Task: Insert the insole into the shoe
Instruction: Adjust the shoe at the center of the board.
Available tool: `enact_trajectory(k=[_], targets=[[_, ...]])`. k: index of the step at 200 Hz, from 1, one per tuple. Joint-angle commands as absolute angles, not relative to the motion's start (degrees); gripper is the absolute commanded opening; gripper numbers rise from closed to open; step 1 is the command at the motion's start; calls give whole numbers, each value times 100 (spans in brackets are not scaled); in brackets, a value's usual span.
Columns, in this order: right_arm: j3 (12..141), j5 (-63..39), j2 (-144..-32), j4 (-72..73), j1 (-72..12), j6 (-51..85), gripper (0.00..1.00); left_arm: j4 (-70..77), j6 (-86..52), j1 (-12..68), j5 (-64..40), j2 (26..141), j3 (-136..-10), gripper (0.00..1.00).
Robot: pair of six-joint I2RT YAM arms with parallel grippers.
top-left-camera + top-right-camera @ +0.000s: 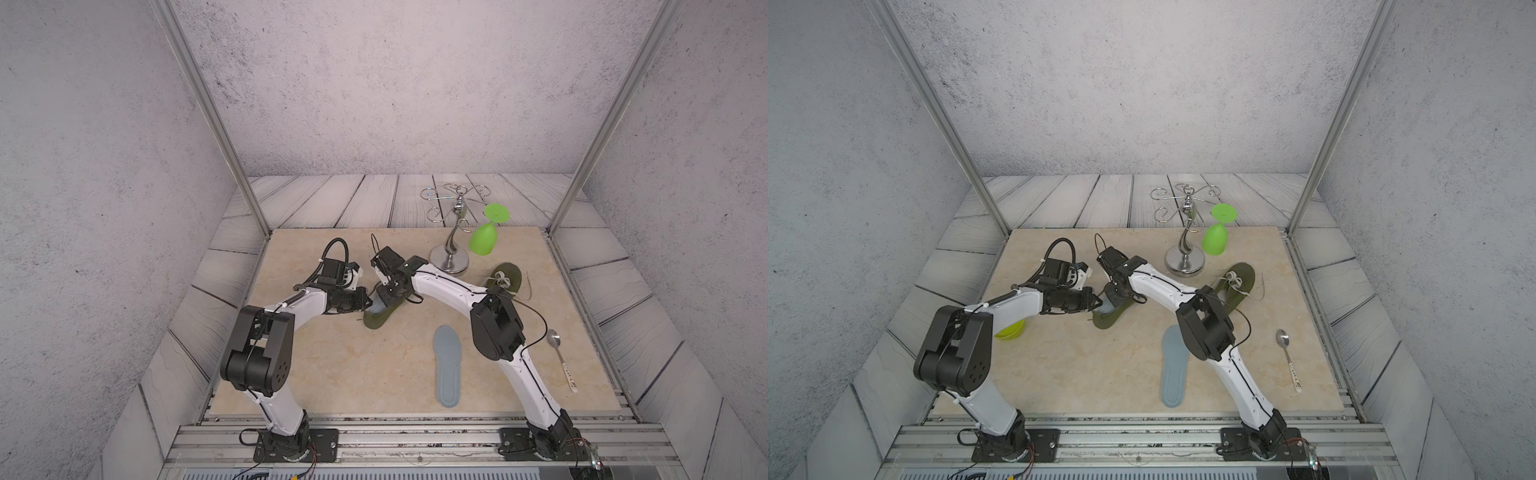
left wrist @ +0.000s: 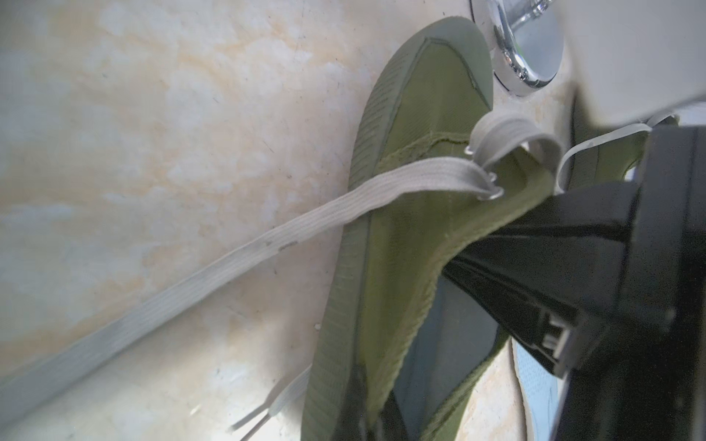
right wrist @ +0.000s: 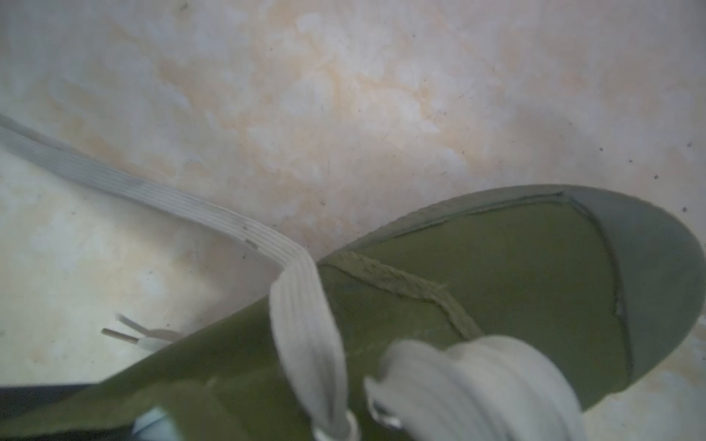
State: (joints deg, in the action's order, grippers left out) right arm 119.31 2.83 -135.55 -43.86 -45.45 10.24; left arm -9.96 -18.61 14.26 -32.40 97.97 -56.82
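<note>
Ribbed-soled olive canvas shoe (image 1: pixel 377 320), rim pinched by left tool (image 1: pixel 367 306); closed right tool (image 2: pixel 458 263) wedged inside

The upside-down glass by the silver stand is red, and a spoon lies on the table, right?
Not quite. The glass is green, not red, as both top views show. It is upside down by the silver stand, and the spoon lies on the table.

Grey textured walls (image 1: pixel 374 83), plank floor (image 1: pixel 365 199), beige stone tabletop (image 1: pixel 353 365), aluminium posts (image 1: pixel 211 112).
</note>
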Motion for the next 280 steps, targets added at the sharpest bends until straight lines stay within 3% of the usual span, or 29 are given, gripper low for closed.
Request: enact_trajectory(k=[1, 23, 91, 129, 280], targets=[[12041, 47, -14045, -4438, -4500, 1151, 0, -503, -1898, 1389, -3559, 9834, -5695, 0], [12209, -54, -14222, -4518, -4491, 1169, 1, -501, -1891, 1389, -3551, 9818, -5681, 0], [12345, 0, -13655, -4834, -4490, 1099, 31, -599, -1872, 1389, -3493, 9774, -5715, 0], [12421, -68, -13053, -5100, -4482, 1116, 41, -721, -1855, 1389, -3424, 9756, -5827, 0], [11683, -22, -11407, -5113, -4390, 1468, 43, -866, -2122, 1024, -3319, 9766, -6379, 0]])
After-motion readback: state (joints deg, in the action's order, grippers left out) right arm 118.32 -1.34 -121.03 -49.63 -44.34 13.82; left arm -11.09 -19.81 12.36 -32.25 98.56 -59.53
